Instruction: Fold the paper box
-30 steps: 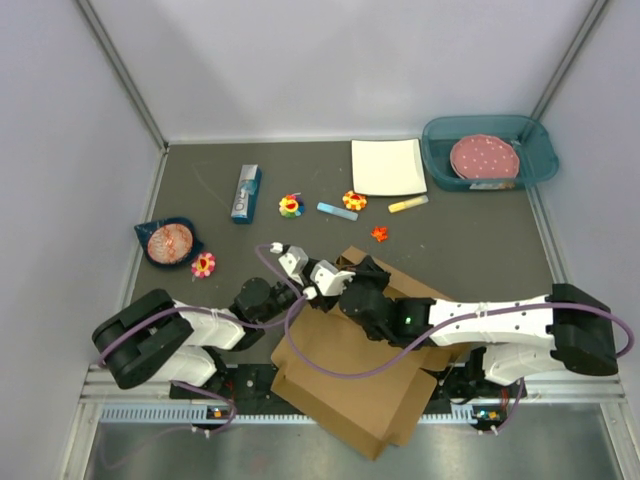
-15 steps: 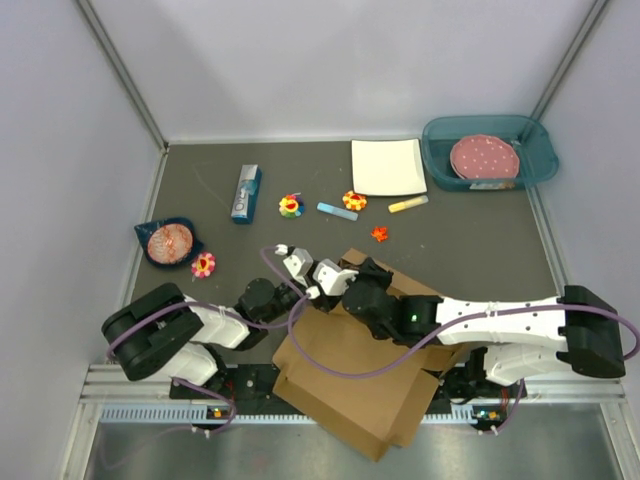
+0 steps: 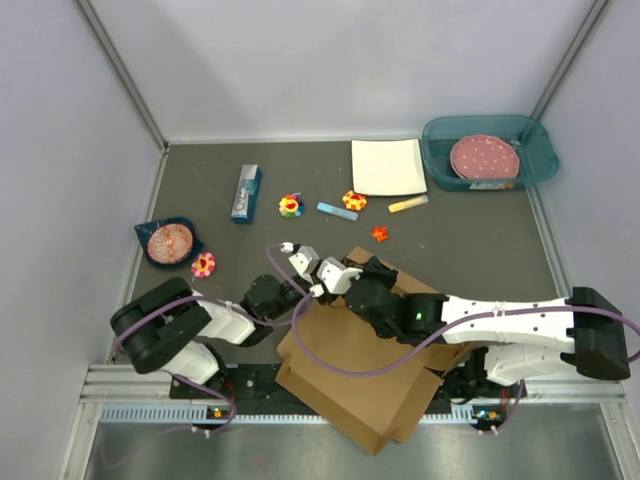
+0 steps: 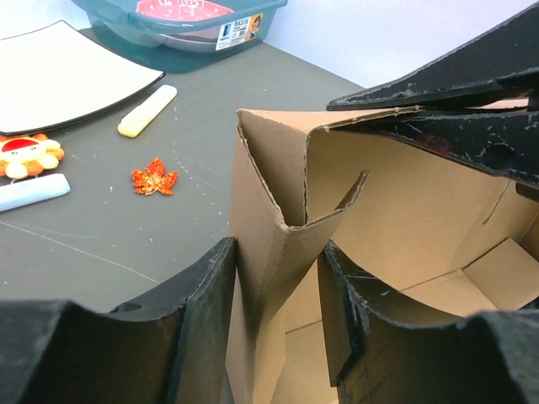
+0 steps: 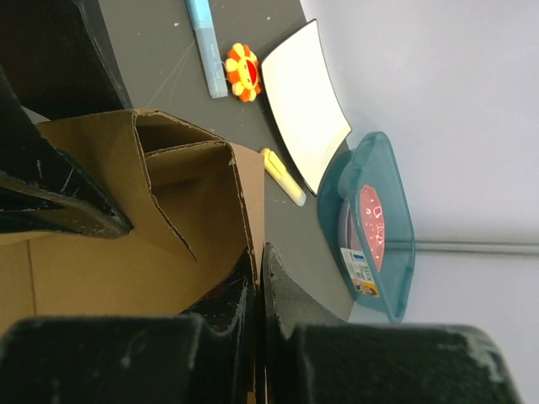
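The right end effector [image 5: 255, 278] pinches a raised wall of the brown corrugated paper box [image 3: 350, 370]. The left end effector [image 4: 278, 311] straddles a folded corner flap, half-open. Dark matte counter [image 3: 480, 230] beneath.

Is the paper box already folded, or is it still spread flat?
Partly folded. One corner of the paper box stands upright between the left gripper's fingers, and other walls are raised too.

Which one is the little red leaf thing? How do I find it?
Start at the white square plate at the back of the table. Just nearer than the yellow stick lies the leaf. It is small, flat, red-orange and spiky, unlike the round flower toys.
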You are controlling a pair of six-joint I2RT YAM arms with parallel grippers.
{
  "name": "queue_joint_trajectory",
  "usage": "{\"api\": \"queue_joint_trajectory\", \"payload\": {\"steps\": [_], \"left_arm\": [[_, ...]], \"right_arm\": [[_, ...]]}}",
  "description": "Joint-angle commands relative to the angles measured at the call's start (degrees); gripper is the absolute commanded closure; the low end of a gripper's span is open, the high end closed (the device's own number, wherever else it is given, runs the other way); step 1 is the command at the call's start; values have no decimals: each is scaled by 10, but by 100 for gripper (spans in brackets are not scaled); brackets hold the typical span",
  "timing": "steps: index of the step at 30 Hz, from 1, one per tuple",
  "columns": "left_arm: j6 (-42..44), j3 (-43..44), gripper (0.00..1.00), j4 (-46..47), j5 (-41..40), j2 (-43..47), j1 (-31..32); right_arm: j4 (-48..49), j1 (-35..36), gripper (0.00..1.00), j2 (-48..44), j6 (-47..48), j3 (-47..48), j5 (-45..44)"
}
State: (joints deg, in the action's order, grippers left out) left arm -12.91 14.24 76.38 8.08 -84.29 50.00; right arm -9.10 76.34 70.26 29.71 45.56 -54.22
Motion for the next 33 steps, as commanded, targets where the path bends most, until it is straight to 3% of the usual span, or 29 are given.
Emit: {"api": "queue_joint_trajectory", "payload": {"steps": [1,4,8,13,15,17,20,22,25,26,29,30,33], "left_arm": [[30,39,54,30,-75,-18,-7],[43,56,49,1,-104,-18,-3],[63,62,55,-31,-134,-5,-3],[74,54,74,-30,-142,0,-3],[67,51,72,-25,-141,0,-3],[63,52,65,-23,-132,-2,-3],[57,57,65,-27,-129,-9,-3],[53,59,71,-30,-127,-22,-3],[53,55,100,-8,-145,-48,3],[53,49,100,1,-154,-55,5],[49,39,100,27,-188,-76,10],[48,38,100,30,-203,-81,11],[49,35,100,33,-218,-81,15]], "right_arm": [[22,10,100,-13,-41,37,22],[22,11,100,-12,-40,41,17],[22,10,100,-15,-33,42,13],[26,10,100,-8,-33,37,8],[30,10,100,-1,-32,36,9],[34,10,100,3,-32,33,9],[36,10,100,14,-35,31,10],[38,10,100,22,-39,29,10],[38,11,100,34,-46,25,11],[37,11,100,36,-49,26,11],[14,10,79,27,-79,39,25],[10,11,64,20,-90,43,36],[-8,11,45,-1,-106,63,48]]}}
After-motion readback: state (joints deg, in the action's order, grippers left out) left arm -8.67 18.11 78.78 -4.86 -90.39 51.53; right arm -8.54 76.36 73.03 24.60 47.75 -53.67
